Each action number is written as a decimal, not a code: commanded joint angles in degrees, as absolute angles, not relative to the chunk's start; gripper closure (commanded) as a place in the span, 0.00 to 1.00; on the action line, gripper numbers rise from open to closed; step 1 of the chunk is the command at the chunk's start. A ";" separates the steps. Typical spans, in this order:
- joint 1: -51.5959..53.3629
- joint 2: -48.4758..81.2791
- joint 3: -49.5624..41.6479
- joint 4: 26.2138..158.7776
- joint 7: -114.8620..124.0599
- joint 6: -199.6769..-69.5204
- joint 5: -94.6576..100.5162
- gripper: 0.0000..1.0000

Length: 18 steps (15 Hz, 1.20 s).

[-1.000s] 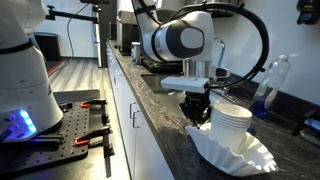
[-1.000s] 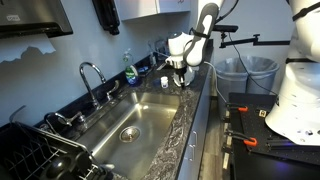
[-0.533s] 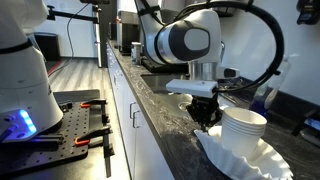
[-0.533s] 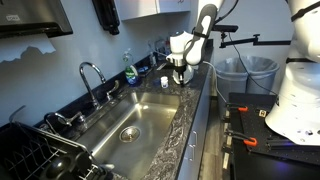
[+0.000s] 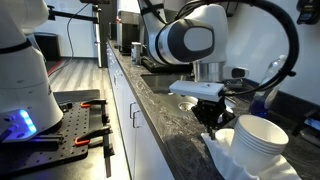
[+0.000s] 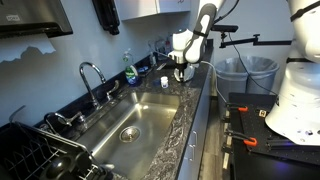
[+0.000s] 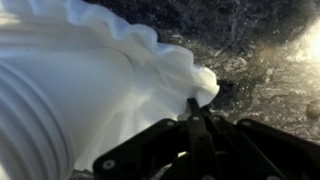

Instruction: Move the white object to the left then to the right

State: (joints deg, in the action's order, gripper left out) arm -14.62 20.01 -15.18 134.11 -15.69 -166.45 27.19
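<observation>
Dark counter, gripper pinching white object edge

Steel sink sunk mid-bench, faucet at its back edge, green soap bottle just beyond, dish rack at the near corner.

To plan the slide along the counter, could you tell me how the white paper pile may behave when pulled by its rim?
The white pile looks thin and light, so it probably slides easily. Its ruffled rim, pinched by the gripper, may flex or tear. The tall cup stack could tip.
</observation>
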 commanded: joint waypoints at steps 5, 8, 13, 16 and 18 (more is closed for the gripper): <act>-15.59 19.64 -15.58 133.86 -18.85 -166.83 23.98 0.99; -15.78 19.43 -15.56 133.86 -19.31 -166.84 23.89 0.99; -16.82 19.86 -14.94 133.31 -20.36 -166.76 22.86 1.00; -17.31 19.88 -15.16 133.31 -20.48 -166.98 22.24 1.00; -17.58 19.93 -15.49 133.21 -20.25 -167.09 22.16 1.00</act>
State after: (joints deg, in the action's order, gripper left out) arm -17.02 19.77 -15.18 133.85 -18.81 -166.95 23.34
